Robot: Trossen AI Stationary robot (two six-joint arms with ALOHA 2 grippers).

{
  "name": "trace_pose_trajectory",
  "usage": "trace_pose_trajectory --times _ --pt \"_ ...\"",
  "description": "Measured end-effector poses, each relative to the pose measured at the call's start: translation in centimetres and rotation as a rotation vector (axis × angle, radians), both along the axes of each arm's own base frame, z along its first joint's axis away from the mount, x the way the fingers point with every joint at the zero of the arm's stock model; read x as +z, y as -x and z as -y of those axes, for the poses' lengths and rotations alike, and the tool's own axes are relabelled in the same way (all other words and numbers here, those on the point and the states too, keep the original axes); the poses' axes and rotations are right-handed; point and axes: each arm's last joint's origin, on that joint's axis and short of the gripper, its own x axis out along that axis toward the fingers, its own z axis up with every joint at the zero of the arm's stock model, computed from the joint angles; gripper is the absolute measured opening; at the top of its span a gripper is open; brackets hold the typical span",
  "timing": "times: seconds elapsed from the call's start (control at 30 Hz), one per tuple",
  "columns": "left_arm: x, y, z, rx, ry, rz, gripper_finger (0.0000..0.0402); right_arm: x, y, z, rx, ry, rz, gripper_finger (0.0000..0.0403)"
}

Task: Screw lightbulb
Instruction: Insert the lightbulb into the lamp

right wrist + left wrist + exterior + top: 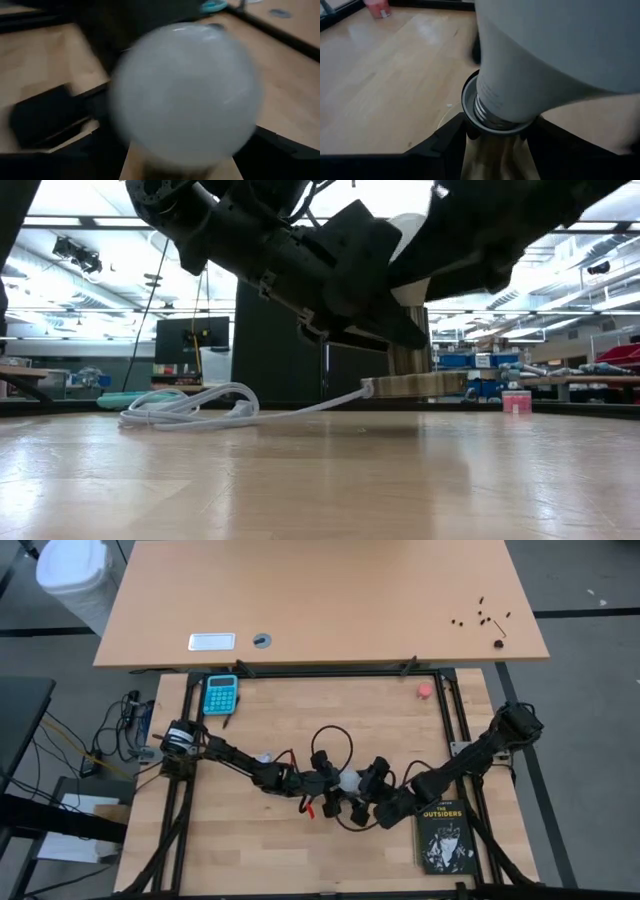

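Lightbulb (545, 55) seated in socket (470, 107) held by left gripper (490, 145)

One white lightbulb (349, 780), one black book (443, 836), one blue calculator (221, 693), one small pink-red round object (425, 691), one coiled white cord (190, 409), and two robot arms.

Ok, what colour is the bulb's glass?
Frosted white; the lightbulb shows best in the right wrist view, with its greyish screw base clearer in the left wrist view.
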Motion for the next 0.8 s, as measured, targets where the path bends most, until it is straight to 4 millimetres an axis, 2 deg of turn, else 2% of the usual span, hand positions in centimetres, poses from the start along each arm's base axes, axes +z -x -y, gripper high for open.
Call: trace_pose_trajectory --times 0.2,0.57,0.8 --pt "0.0 0.0 0.0 -0.020 -0.008 -0.006 0.0193 1.1 0.1 0.7 0.072 -0.019 -0.030 0.0318" --pt "-0.1 0.0 0.3 -0.100 0.013 -0.021 0.0193 1.2 -0.4 2.0 0.065 0.008 -0.052 0.0318" --pt "-0.1 0.0 0.4 -0.145 -0.011 -0.031 0.0193 1.1 -0.8 2.7 0.106 -0.054 -0.077 0.0318"
